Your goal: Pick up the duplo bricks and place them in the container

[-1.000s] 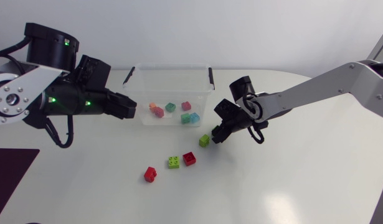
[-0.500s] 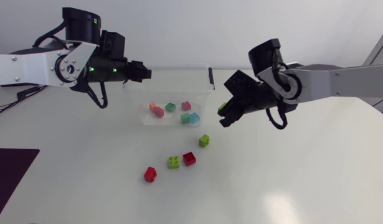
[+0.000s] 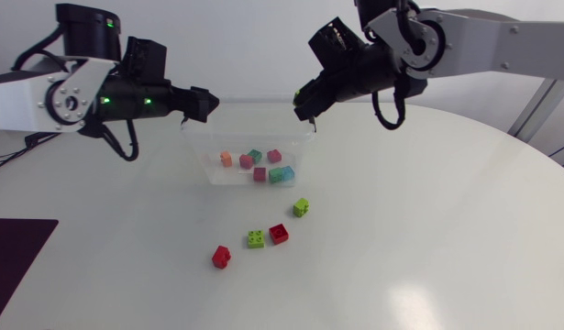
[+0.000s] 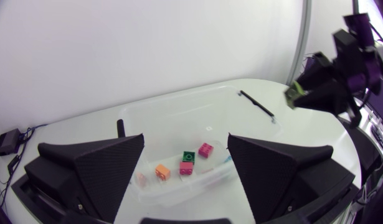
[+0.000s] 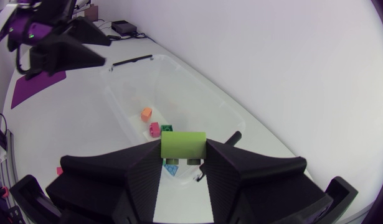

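1. Firmly clamped, right gripper (image 5: pixel 183 163) holds green brick (image 5: pixel 183 144) between narrow-set fingers; container (image 5: pixel 197 93) lies below and ahead of it.
2. Left gripper (image 4: pixel 185 142) is wide open, holding nothing, container ahead and below.
3. Other bricks (image 3: pixel 274 156) sit inside container.

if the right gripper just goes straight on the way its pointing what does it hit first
Most likely the clear container: the right gripper, shut on a lime brick, points into it, toward the green brick. Depth unclear.
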Robot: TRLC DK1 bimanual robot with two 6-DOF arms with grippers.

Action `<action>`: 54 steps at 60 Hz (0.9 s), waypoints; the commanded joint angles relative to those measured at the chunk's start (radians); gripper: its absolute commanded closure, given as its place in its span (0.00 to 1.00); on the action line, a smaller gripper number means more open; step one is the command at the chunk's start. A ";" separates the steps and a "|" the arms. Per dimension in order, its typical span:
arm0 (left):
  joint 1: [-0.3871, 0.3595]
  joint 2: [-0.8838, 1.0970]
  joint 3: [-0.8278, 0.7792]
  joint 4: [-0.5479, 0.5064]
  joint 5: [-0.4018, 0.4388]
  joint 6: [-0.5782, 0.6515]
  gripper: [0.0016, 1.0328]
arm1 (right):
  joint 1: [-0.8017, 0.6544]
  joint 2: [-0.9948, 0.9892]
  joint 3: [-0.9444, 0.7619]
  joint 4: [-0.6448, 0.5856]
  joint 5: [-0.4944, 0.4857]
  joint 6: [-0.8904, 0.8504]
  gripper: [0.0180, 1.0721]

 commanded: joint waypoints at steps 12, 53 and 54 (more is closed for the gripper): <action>0.004 -0.197 -0.206 -0.244 0.147 0.313 0.07 | 0.026 0.257 0.242 -0.022 0.032 0.054 0.83; -0.203 -0.066 -0.326 -0.502 0.076 0.916 0.07 | 0.026 0.343 0.391 -0.130 0.071 0.075 0.10; -0.203 -0.065 -0.326 -0.503 0.076 0.920 0.07 | 0.028 0.309 0.345 -0.124 0.068 0.074 0.10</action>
